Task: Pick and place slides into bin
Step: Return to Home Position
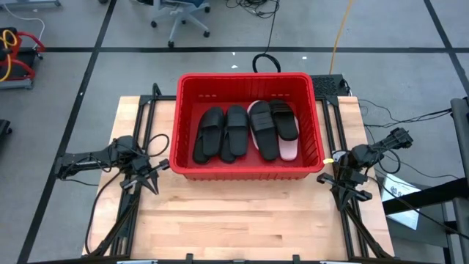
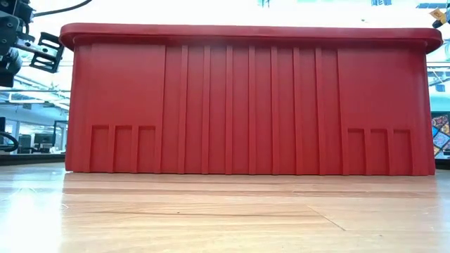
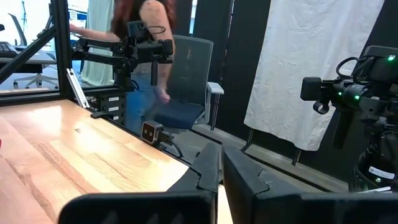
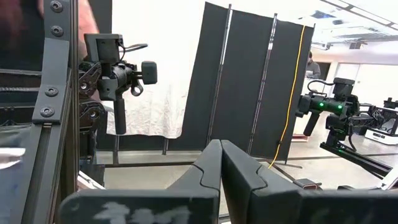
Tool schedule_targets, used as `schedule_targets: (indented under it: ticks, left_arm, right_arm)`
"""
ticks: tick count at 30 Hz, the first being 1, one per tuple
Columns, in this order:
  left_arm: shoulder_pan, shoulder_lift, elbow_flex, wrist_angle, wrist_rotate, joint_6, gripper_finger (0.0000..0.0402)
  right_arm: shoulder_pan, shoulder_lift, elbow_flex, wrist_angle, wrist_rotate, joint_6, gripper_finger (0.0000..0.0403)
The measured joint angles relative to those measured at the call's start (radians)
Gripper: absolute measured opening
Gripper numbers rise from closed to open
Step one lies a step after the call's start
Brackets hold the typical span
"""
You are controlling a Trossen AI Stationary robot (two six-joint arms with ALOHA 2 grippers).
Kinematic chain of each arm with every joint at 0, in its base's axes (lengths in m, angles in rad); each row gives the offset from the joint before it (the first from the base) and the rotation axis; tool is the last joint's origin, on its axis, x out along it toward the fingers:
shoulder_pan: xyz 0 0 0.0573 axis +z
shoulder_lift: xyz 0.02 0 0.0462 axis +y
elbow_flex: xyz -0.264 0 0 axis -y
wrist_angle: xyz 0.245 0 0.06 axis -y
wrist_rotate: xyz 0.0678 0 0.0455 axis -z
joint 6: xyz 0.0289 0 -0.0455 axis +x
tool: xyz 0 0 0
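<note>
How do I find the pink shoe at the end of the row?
Look in the big red bin on the wooden table. In the high view, go to the row's right end. The pink slide lies there under a black slide, its pale end poking out.

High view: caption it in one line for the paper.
Black and pink slides lie in the red bin; the left arm and right arm flank it.
</note>
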Motion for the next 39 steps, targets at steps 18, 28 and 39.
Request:
schedule_targets:
  ticks: [18, 28, 39]
  left_arm:
    - [0.0, 0.0, 0.0, 0.0, 0.001, 0.001, 0.0003]
    - [0.0, 0.0, 0.0, 0.001, 0.001, 0.001, 0.0023]
    - [0.0, 0.0, 0.001, 0.001, 0.001, 0.0, 0.0018]
  right_arm:
    - [0.0, 0.0, 0.0, 0.0, 0.0, 0.0, 0.0]
    - [0.0, 0.0, 0.0, 0.0, 0.0, 0.0, 0.0]
    - [0.0, 0.0, 0.0, 0.0, 0.0, 0.0, 0.0]
